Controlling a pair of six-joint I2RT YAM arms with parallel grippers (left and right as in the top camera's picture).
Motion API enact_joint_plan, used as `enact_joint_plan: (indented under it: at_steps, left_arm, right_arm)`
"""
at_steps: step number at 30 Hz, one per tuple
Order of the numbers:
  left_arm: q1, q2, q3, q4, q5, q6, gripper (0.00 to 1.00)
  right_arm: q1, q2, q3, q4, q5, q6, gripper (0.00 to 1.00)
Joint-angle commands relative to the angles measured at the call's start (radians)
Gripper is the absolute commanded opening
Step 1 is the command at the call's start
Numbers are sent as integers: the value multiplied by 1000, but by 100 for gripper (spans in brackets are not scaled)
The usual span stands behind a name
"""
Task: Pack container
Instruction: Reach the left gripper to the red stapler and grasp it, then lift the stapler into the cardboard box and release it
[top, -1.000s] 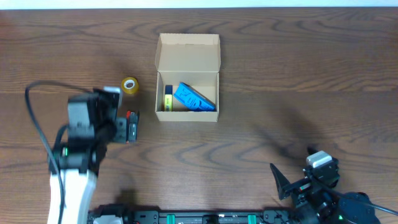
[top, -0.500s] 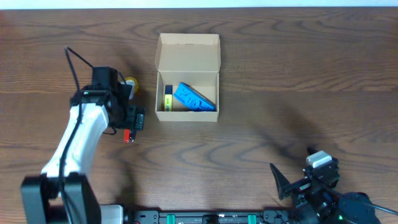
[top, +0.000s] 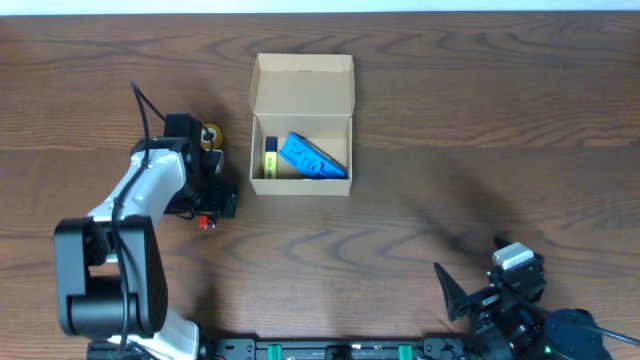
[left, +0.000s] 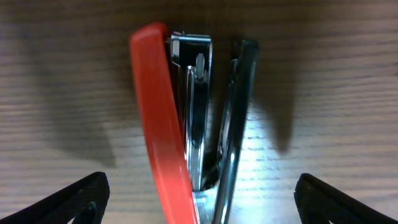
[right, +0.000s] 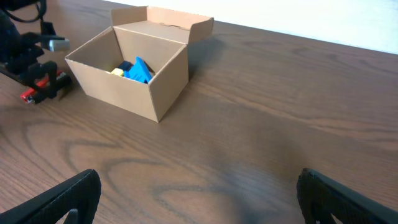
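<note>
Logging the left gripper (left: 199, 199): it has swung in and come down over the red-and-chrome metal stapler (left: 184, 118), jaws spread wide to either side of it and not yet pinching. The tan cardboard box container (top: 303, 88) stands open just to this gripper's right, with a flat blue packet (top: 312, 157) already inside. The right gripper (right: 199, 202) is also spread, idle and well apart. I judge the stapler grasp comes next.

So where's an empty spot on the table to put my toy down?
The big bare table right of the box, down to the right hand. Left of the box is crowded: tape roll, red stapler and left hand sit close together.
</note>
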Motion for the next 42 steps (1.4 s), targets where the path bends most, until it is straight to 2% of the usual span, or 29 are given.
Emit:
enact_joint_plan:
  at_steps: [1,3,6,12,14,16,22,32,37,42]
  left_arm:
    - [7,39,25,4,-8,3,95]
    - [7,58,33,4,-11,3,98]
    - [7,80,47,3,-11,3,74]
    - [6,102,71,3,-11,3,40]
    - [7,102,80,3,-10,-1,26]
    - [7,91,93,3,-11,-24,18]
    - [8,-11,117,27,-11,-33,11]
    - [-12,-335,155,136,9,-130,11]
    - [-112,-324,270,133,18,-129,12]
    - [-250,-216,382,129,15,-116,13]
  right_arm:
    - [-7,-5,-2,0,6,10,99]
    - [-7,-5,-2,0,6,10,99]
    - [-7,-5,-2,0,6,10,99]
    - [-7,-5,-2,0,6,10,99]
    - [-7,-5,-2,0,6,10,99]
    - [-7,-5,-2,0,6,10,99]
    - [-7,-5,-2,0,6,10,99]
    - [-7,-5,-2,0,6,10,99]
    - [-7,-5,-2,0,6,10,99]
    - [-7,-5,-2,0,6,10,99]
